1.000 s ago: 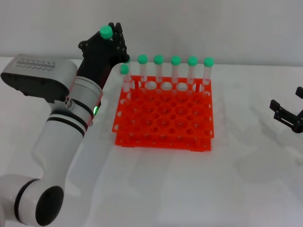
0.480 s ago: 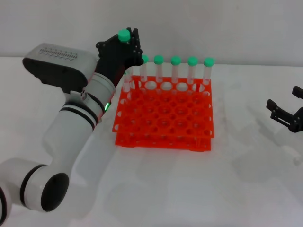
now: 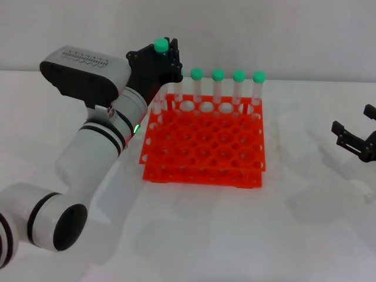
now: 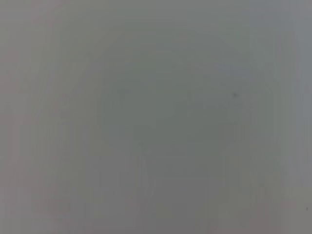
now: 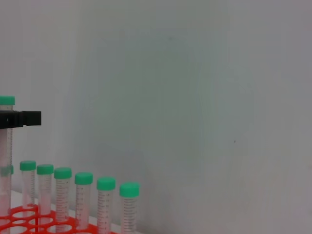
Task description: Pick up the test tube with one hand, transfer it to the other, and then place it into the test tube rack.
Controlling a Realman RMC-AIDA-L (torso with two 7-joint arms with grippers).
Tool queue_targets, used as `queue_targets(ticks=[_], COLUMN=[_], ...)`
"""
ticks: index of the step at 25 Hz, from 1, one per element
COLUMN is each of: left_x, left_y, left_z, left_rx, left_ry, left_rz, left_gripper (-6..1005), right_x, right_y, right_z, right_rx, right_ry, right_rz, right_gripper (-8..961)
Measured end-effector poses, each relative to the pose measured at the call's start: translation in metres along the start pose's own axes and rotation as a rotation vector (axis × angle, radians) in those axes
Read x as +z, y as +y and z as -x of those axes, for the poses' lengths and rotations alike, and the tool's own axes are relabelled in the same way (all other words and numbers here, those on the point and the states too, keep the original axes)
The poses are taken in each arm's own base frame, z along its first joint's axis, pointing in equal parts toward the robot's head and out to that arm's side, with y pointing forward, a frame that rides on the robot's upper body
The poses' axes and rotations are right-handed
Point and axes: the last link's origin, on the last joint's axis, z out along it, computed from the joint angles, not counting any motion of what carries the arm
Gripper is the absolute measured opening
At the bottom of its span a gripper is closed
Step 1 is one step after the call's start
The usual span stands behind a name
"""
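Observation:
My left gripper [image 3: 165, 57], on the white arm with black bands, is shut on the test tube [image 3: 161, 44]. It holds the tube upright above the back left corner of the orange test tube rack [image 3: 202, 161]. Only the tube's green cap shows above the fingers. In the right wrist view the held tube [image 5: 6, 141] stands tall beside the racked ones, with a black finger [image 5: 20, 118] across it. My right gripper [image 3: 357, 140], all black, is open and empty above the table, well to the right of the rack. The left wrist view shows only a grey wall.
Several green-capped tubes [image 3: 218, 88] stand in the rack's back row; they also show in the right wrist view [image 5: 83, 200]. Another tube [image 3: 157, 107] stands near the rack's left edge, partly behind my left gripper. The white table [image 3: 235, 235] lies around the rack.
My left arm has carried the tube to the right, from left of the rack to above its back left corner. The right gripper has stayed in place.

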Motion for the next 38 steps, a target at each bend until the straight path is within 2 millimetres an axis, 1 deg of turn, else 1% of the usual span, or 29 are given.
queue_targets(ticks=[11,30,38], left_x=[-0.001,-0.003,-0.005], left_y=[0.006,0.005,0.003], left_z=[0.005,0.009,0.012], left_rx=[0.012,0.010,0.043], left_ry=[-0.028,-0.037,-0.048], left_rz=[0.025,0.019,0.031], left_gripper=[92,92,93], right_x=[0.001,-0.004,-0.007], right_y=[-0.002,-0.002,-0.001], right_z=[0.002,-0.002,-0.004], right_rx=[-0.010,-0.021,-0.015], right_ry=[-0.005,0.007,0.007], right_rz=[-0.004,-0.008,-0.007], right_gripper=[848,847,847])
